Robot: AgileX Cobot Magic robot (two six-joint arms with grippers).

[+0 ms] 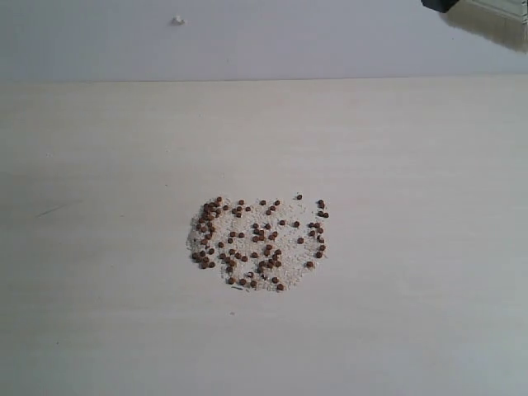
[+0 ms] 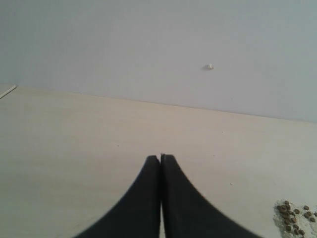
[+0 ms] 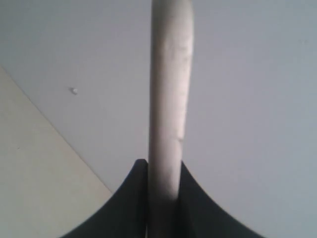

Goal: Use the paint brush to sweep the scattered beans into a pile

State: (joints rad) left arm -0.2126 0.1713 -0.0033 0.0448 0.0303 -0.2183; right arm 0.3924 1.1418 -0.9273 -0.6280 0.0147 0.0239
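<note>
Beans (image 1: 260,245) loosely clustered; right tool (image 3: 162,163) grips paint brush (image 3: 169,89), seemingly.

Looks like bare lab bench — pale wood-grain tabletop (image 1: 99,330), plain grey wall (image 1: 289,37).

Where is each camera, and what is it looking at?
Exterior: up high, looking down at beans on the table; no hand shows.
Left wrist: behind the shut left hand, looking across the table to the wall.
Right wrist: behind the right hand, which grips the paint brush, facing the wall.
Shared: exterior and left wrist both see beans.
</note>
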